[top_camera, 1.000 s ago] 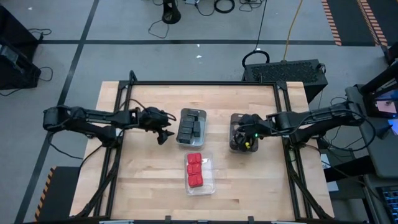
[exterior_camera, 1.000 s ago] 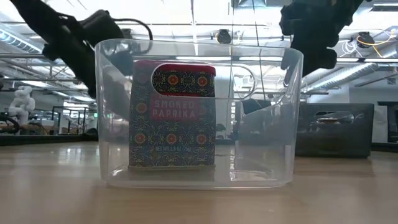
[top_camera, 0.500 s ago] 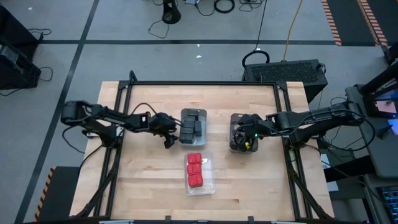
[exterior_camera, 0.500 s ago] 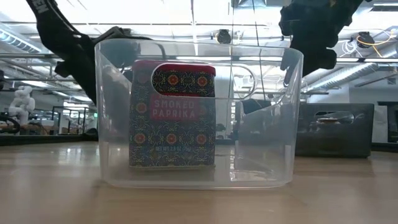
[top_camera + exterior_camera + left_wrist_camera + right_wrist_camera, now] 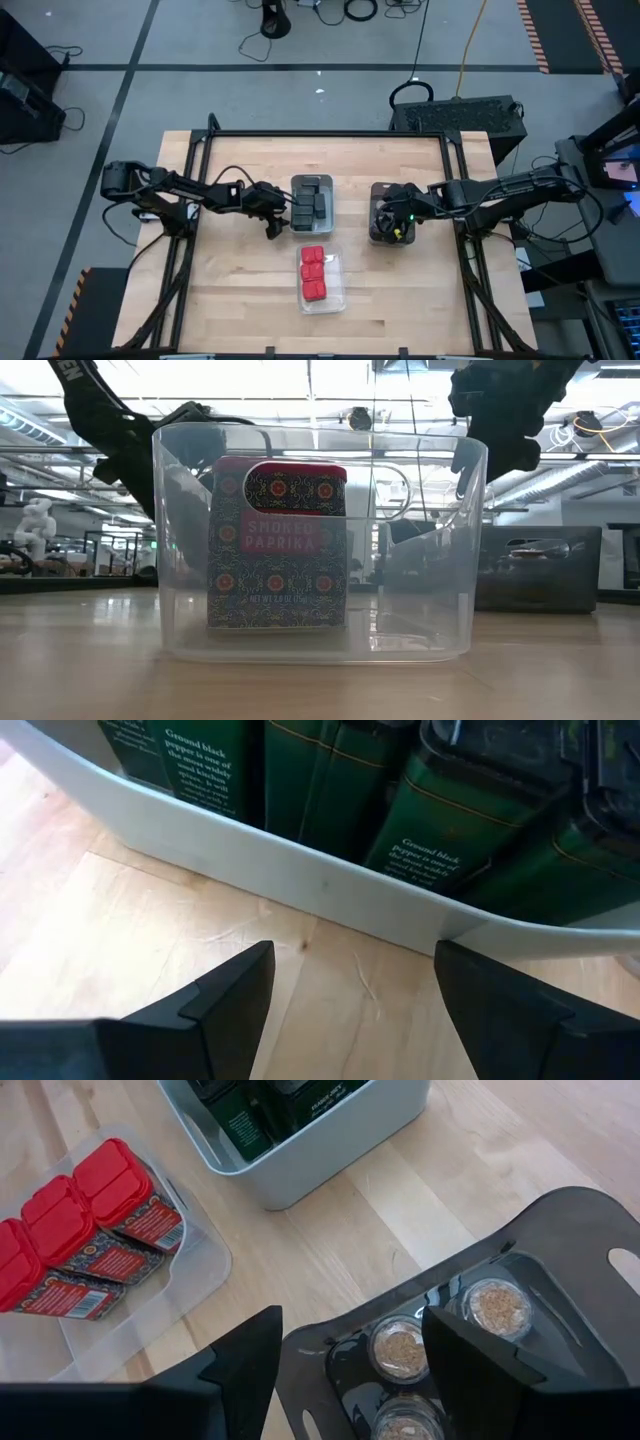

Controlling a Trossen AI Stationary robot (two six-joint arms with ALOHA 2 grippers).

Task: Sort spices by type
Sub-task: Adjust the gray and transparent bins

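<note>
The left claw (image 5: 268, 212) is held wide and empty, low over the surface (image 5: 240, 290) — the dark pepper tins (image 5: 470, 830) lie directly ahead, just beyond the tray wall (image 5: 300, 875). The right claw (image 5: 345, 1370), likewise wide and empty, is poised over the jars (image 5: 397, 1348).

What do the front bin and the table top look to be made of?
The front bin looks like clear, glossy plastic: the paprika tin and the room show through its walls, which catch highlights. The table top looks like light wood, probably butcher block with a matte finish: jointed strips and grain show.
</note>
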